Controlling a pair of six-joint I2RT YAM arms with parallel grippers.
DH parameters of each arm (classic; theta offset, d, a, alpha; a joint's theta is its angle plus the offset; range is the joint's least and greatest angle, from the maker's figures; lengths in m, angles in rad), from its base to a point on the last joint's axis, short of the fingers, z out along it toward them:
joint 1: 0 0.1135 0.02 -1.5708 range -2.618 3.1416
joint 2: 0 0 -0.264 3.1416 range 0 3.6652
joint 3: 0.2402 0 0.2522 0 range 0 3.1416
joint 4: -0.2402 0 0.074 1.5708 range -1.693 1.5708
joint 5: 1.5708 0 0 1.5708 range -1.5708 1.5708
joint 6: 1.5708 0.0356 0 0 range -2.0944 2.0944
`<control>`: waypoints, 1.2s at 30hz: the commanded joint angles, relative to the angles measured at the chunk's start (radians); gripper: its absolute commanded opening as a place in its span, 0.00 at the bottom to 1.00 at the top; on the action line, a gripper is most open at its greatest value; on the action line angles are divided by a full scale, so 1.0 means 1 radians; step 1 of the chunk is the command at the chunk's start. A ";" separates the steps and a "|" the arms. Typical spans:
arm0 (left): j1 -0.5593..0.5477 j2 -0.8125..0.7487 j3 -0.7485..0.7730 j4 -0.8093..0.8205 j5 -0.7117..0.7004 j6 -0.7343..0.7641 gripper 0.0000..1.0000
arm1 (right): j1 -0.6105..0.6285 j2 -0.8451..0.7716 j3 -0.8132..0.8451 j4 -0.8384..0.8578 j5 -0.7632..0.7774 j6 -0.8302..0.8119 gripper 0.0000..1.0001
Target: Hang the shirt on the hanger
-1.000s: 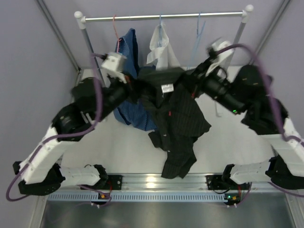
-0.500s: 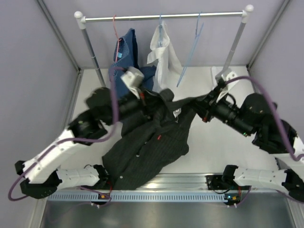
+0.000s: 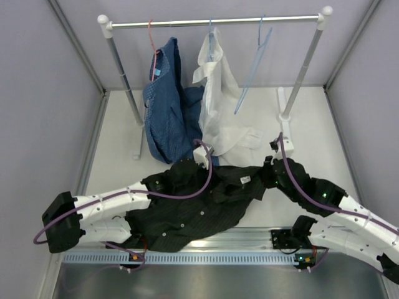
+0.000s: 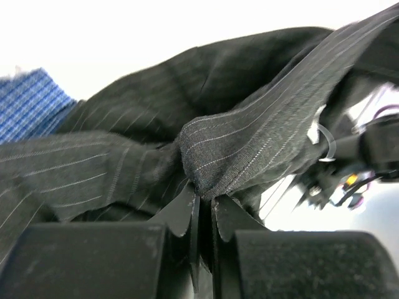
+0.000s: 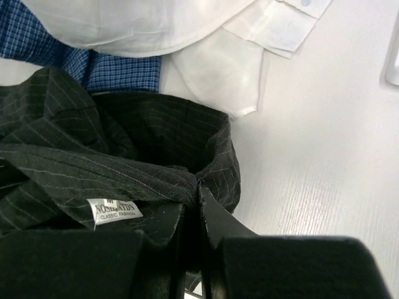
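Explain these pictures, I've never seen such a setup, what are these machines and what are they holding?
Two robot arms stand at the near edge of a white table. The wide picture looks down from above; the other two come from a camera on each wrist. The left end effector and the right end effector are both shut on the black pinstriped shirt, rumpled on the table between them. Behind, a rail carries a blue patterned shirt, a white shirt and a bare light-blue hanger.
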 commanded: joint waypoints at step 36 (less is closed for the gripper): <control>-0.001 -0.091 0.189 -0.300 0.145 0.284 0.22 | -0.054 0.174 0.265 0.238 -0.629 -0.732 0.77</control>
